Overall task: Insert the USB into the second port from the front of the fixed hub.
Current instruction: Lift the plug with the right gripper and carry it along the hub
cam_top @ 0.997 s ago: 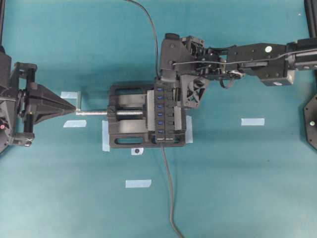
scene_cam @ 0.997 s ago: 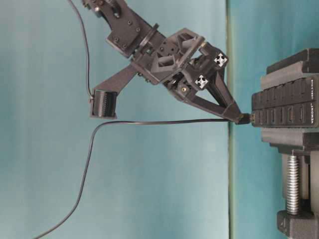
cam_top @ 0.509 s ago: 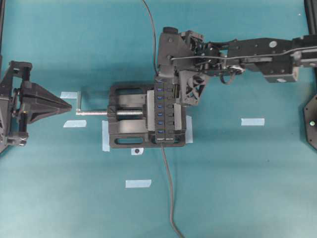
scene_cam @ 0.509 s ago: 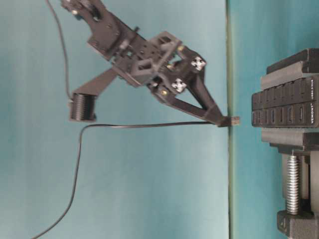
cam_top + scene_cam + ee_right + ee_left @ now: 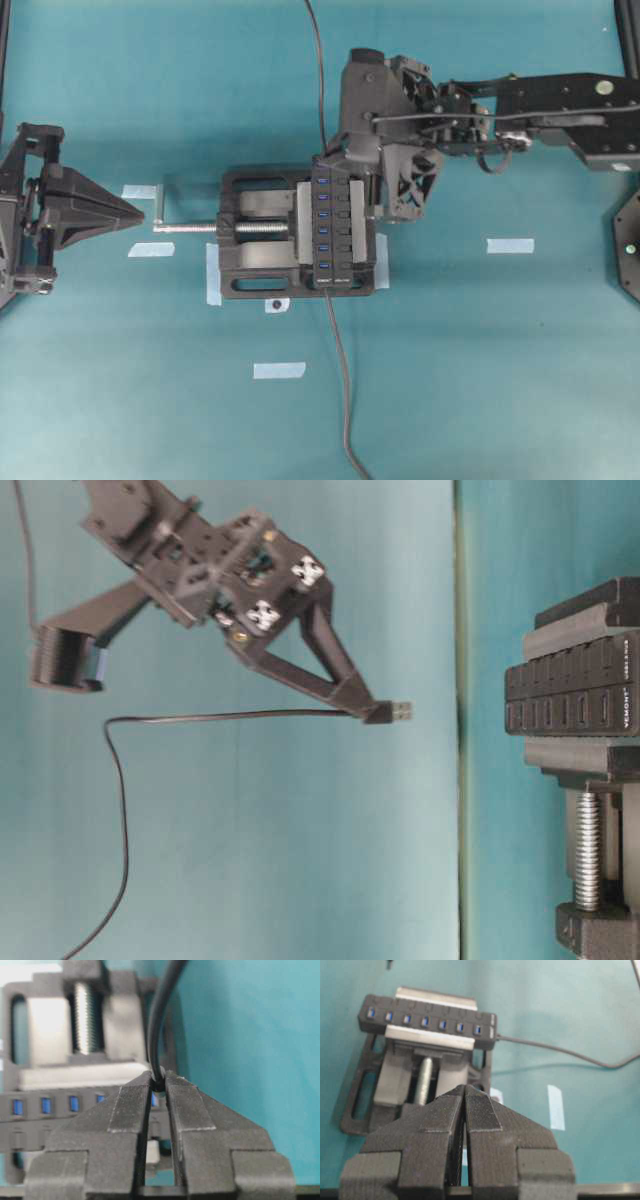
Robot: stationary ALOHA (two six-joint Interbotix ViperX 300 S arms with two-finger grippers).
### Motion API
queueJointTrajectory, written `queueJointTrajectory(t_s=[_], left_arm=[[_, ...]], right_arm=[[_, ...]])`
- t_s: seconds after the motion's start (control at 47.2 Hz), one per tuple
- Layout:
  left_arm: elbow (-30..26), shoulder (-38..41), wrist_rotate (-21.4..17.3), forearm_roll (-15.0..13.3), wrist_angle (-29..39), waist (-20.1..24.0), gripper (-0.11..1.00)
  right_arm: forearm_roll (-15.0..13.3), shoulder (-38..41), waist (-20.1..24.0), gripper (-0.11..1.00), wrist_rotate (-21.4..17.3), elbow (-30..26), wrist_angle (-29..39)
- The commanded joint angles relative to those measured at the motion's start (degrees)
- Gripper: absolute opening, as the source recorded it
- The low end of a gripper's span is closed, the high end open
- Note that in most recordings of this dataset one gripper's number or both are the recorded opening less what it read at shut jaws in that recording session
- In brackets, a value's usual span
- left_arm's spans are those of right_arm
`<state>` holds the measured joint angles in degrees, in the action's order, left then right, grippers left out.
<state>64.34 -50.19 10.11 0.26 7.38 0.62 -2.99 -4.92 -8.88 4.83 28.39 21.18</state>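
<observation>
My right gripper (image 5: 372, 709) is shut on the USB (image 5: 398, 711), whose bare metal tip points at the fixed hub (image 5: 575, 695) across a clear gap. The plug's thin cable (image 5: 250, 716) trails back from the fingers. From overhead the right gripper (image 5: 328, 160) hangs over the far end of the hub (image 5: 335, 230), and the plug itself is hidden under it. The right wrist view shows the cable (image 5: 159, 1035) pinched at the fingertips (image 5: 131, 1105), with the blue slots (image 5: 45, 1105) behind. My left gripper (image 5: 140, 213) is shut and empty, left of the vise handle.
The black vise (image 5: 255, 240) with a silver screw (image 5: 190, 227) clamps the hub. The hub's own cable (image 5: 340, 380) runs to the front edge. Several strips of blue tape (image 5: 510, 245) lie on the teal table. The left wrist view looks at the vise (image 5: 395, 1085).
My right gripper has drawn the USB back from the hub's far end, where the plug touched it a second ago. The left gripper pulled slightly left, away from the vise handle.
</observation>
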Motion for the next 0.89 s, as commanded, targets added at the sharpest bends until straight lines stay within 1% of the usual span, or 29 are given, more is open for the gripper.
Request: queueJointTrajectory(t_s=[0.0,0.233,0.445,0.53,0.869], left_arm=[[-0.70,0.26,0.09,0.09,-0.26,0.09,0.00],[-0.70,0.26,0.09,0.09,-0.26,0.09,0.00],[-0.88,0.26,0.09,0.09,-0.26,0.09,0.00],[-0.79,0.26,0.18,0.09,-0.26,0.09,0.00],[-0.70,0.35,0.26,0.00,-0.26,0.09,0.00]], right_arm=[[0.18,-1.93,0.62,0.09,-0.26,-0.97,-0.26],[0.88,-1.76,1.41,0.09,-0.26,-0.62,-0.35],[2.02,-1.67,3.34,0.09,-0.62,0.70,-0.79],[2.37,-1.58,4.04,0.09,-1.58,1.23,-1.23],[2.29,-0.97,6.15,0.09,-5.71,4.13,-5.36]])
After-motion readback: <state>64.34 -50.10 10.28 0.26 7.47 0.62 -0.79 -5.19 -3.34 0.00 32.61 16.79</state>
